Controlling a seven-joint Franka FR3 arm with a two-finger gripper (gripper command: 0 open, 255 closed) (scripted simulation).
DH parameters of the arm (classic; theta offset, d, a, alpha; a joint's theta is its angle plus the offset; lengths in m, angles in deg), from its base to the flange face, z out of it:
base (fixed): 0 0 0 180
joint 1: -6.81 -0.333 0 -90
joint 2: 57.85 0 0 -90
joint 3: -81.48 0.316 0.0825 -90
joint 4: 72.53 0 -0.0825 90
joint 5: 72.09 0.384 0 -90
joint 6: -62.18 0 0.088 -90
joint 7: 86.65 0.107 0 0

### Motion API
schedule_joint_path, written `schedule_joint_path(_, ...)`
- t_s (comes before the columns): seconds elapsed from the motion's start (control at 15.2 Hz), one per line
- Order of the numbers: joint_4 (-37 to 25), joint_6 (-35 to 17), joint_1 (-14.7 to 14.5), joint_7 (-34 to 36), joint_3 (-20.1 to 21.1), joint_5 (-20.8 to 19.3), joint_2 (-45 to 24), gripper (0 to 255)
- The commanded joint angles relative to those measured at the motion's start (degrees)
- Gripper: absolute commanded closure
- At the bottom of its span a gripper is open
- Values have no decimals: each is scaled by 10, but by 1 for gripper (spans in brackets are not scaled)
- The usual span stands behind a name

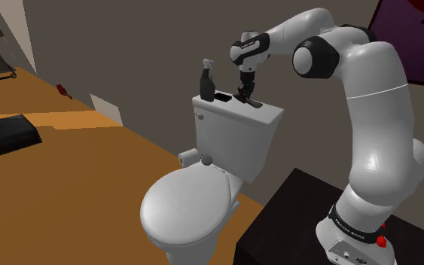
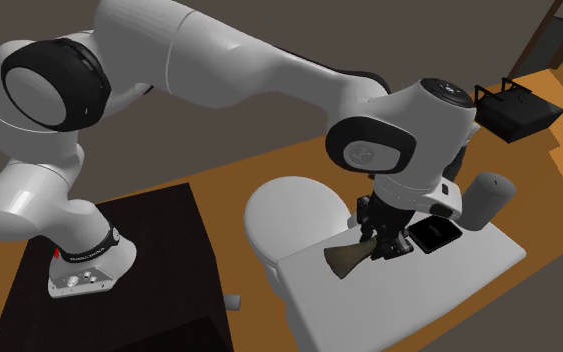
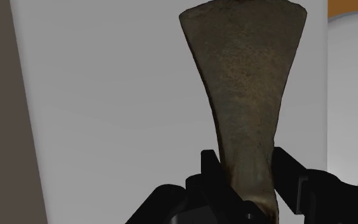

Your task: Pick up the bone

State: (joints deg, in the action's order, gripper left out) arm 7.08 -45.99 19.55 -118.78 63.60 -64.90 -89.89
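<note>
Bone (image 3: pixel 244 95) is stuck between the two black fingers (image 3: pixel 212 168) of the gripper (image 3: pixel 246 159). They pinch its thin end from both sides. The wide end of the brown bone points away from the hand. Behind it is the flat white tank lid (image 3: pixel 107 95) of a toilet. I cannot tell if the bone lies on the lid or hangs just above it.

In the shoulder view the gripper (image 1: pixel 246 95) points straight down over the tank lid (image 1: pixel 236 111), near the lid's middle. A dark bottle (image 1: pixel 207 81) stands up at the left end, and a small flat black thing (image 1: pixel 221 96) lies between the bottle and the gripper. The white toilet seat cover (image 1: pixel 180 199) is shut, nearer to us than the tank. A black box (image 1: pixel 7 134) lies far off to the left on the orange-brown floor (image 1: pixel 89 173). The black stand (image 1: pixel 300 218) is at the near right.

In the second exterior view the bone (image 2: pixel 347 258) sticks out to the left of the gripper (image 2: pixel 381 242).
</note>
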Motion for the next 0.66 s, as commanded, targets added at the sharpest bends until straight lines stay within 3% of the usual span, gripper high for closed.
schedule_joint_path(0.0,-7,13,-1,2,-1,-2,6,255)
schedule_joint_path(0.59,-51,64,2,3,-3,-5,13,255)
